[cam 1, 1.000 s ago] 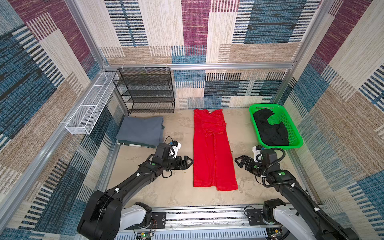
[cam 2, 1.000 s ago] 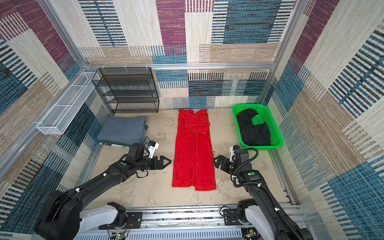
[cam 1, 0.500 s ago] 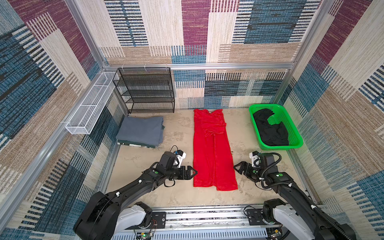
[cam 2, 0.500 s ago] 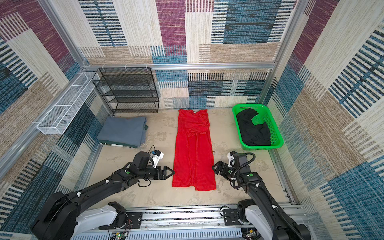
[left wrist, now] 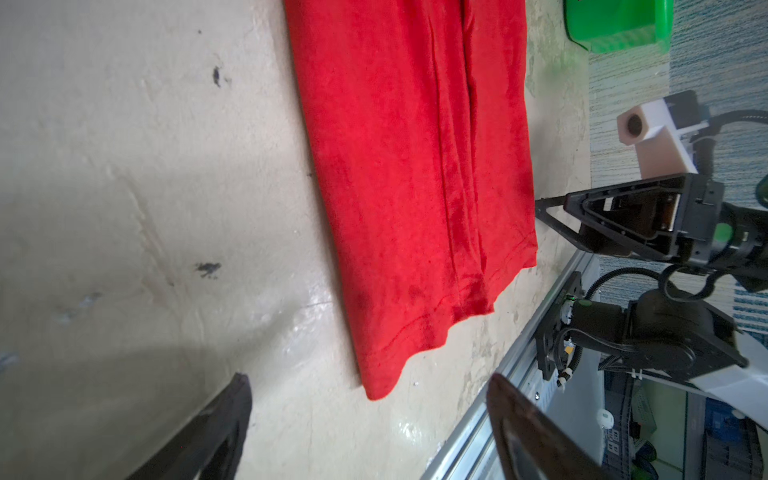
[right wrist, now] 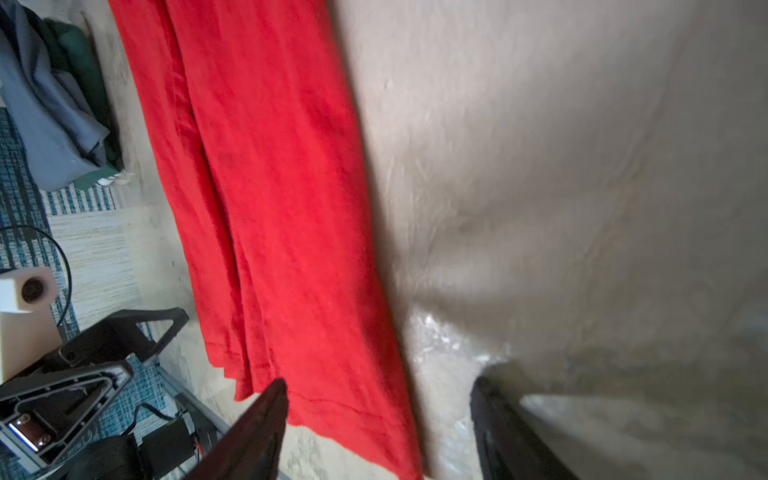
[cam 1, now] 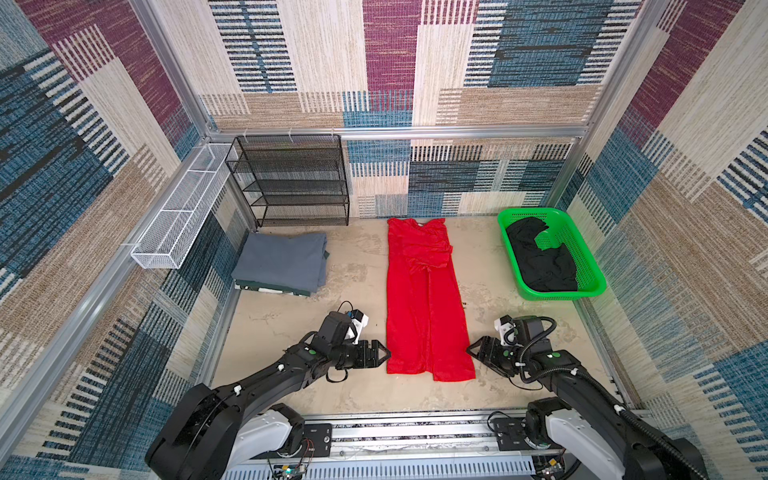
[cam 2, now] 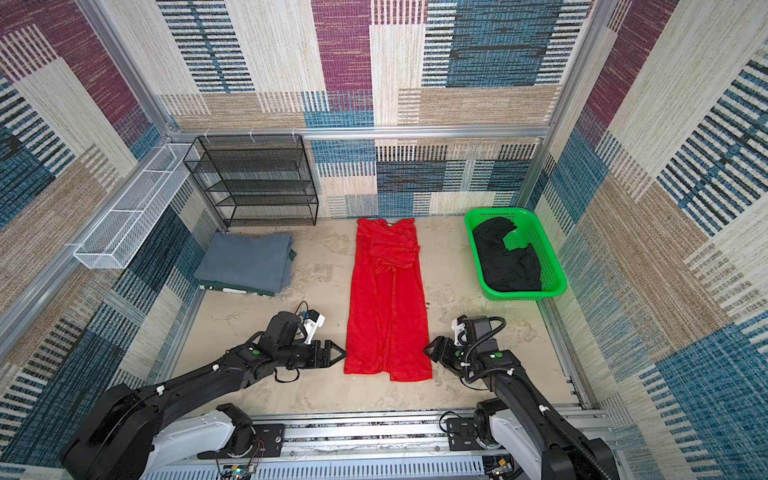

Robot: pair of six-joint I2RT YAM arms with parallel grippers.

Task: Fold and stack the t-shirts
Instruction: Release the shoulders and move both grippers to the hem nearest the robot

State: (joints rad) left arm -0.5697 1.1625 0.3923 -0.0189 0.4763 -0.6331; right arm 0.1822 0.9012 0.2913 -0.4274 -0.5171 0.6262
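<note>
Two arms sit low on the beige tabletop, one on each side of the bright red cloth t-shirt.

Both top views:
- The red t-shirt lies flat mid-table as a long narrow strip with its sides folded in. The collar is toward the back wall and the hem toward the arm bases.
- The left gripper is just beside the hem's left corner, and the right gripper just beside the right corner. Both point inward at the cloth; I can't tell whether they touch it.
- The slate grey cloth t-shirt lies folded at back left, in front of the black wire-mesh shelf rack.
- The black cloth t-shirt is crumpled inside the bright green perforated plastic basket at back right.

Left wrist view:
- The left gripper has its fingers spread wide and grips nothing.
- The red hem corner sits just ahead of the gap.
- The right gripper shows past the shirt's far edge.

Right wrist view:
- The right gripper has its fingers apart and is not clamped.
- One finger overlaps the red hem and the other is over bare table. The shirt's side edge runs between them.
- The grey t-shirt rests on a dark green cloth.
</note>
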